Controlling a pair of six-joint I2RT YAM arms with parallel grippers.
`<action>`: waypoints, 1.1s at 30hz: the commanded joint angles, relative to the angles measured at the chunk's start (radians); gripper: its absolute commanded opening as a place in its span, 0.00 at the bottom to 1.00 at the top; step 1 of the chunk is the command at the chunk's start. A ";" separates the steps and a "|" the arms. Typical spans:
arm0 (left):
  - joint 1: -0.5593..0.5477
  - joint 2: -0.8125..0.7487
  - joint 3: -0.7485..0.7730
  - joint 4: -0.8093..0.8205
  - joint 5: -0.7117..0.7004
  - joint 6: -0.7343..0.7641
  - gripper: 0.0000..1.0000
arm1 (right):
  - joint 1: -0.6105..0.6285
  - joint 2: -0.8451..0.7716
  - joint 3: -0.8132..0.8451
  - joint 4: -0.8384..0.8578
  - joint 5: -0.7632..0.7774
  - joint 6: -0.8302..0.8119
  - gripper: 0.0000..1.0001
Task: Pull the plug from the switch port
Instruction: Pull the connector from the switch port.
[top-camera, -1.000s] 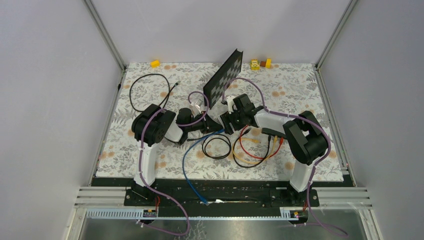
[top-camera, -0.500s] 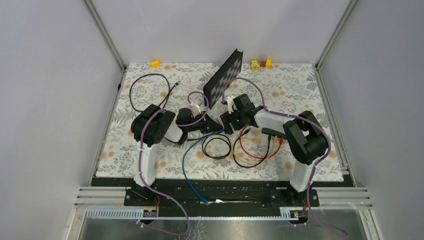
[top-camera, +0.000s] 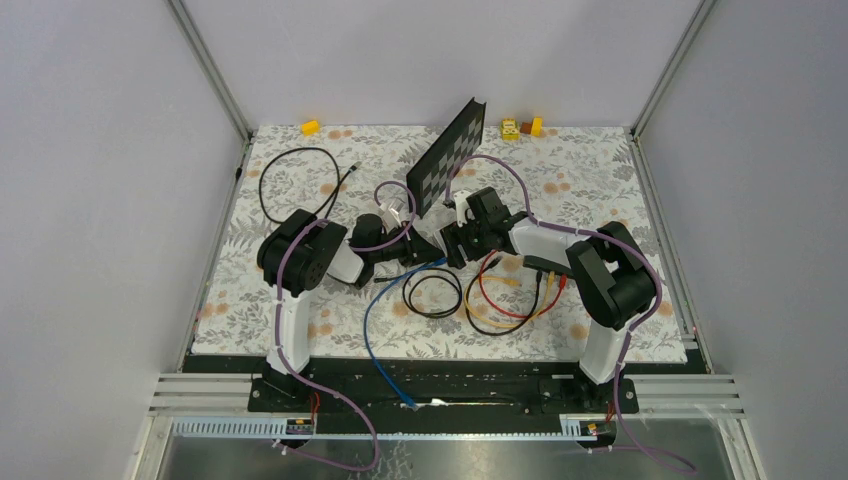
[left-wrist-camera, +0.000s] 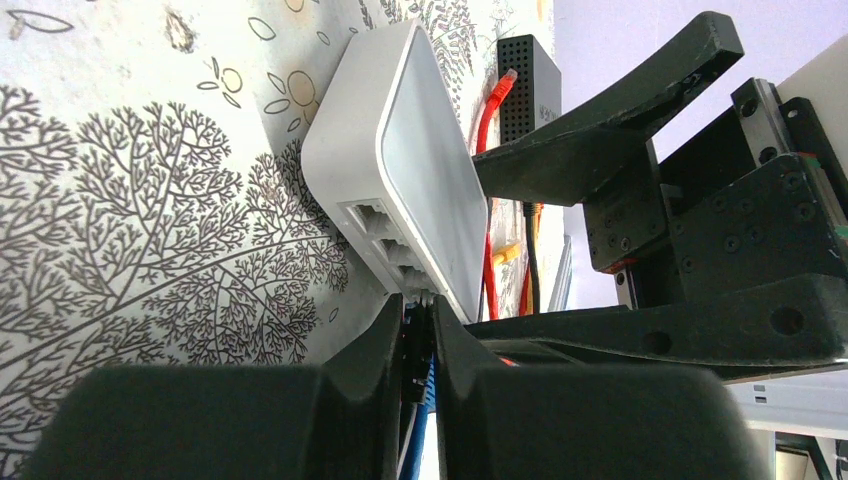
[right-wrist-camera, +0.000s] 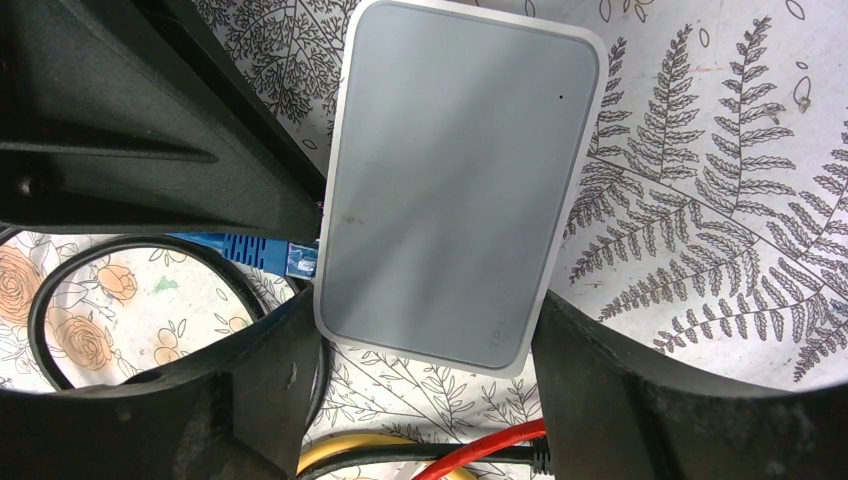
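Note:
The switch in hand is a pale grey flat box (right-wrist-camera: 460, 190) with sockets along one narrow edge (left-wrist-camera: 385, 225), not black. My right gripper (right-wrist-camera: 425, 330) is shut across its near end, fingers (right-wrist-camera: 270, 370) on both sides. A blue plug (right-wrist-camera: 270, 253) sits in an end socket. My left gripper (left-wrist-camera: 418, 330) is shut on that blue plug (left-wrist-camera: 428, 375) right at the socket edge. In the top view both grippers meet mid-mat, left (top-camera: 425, 250) and right (top-camera: 455, 240), hiding the switch. The blue cable (top-camera: 385, 310) runs toward the near edge.
A black perforated box (left-wrist-camera: 528, 85) with a red plug lies to the right of the grey switch. Red (top-camera: 500, 300), yellow (top-camera: 490, 320) and black (top-camera: 432, 293) cable loops lie in front. A checkered board (top-camera: 450, 155) leans behind. A black cable (top-camera: 290, 185) lies far left; small blocks (top-camera: 520, 127) sit at the back.
The left arm's elbow has shifted slightly left. Both grippers keep the same hold and place.

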 joint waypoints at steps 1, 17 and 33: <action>0.009 -0.028 -0.015 0.043 0.001 -0.028 0.00 | -0.021 -0.018 -0.015 -0.002 0.084 -0.007 0.47; 0.010 -0.075 -0.015 -0.011 -0.031 0.085 0.00 | -0.024 -0.008 -0.005 -0.007 0.032 0.021 0.45; 0.009 -0.058 -0.026 0.004 -0.024 0.063 0.00 | -0.036 0.023 0.016 -0.023 0.015 -0.013 0.45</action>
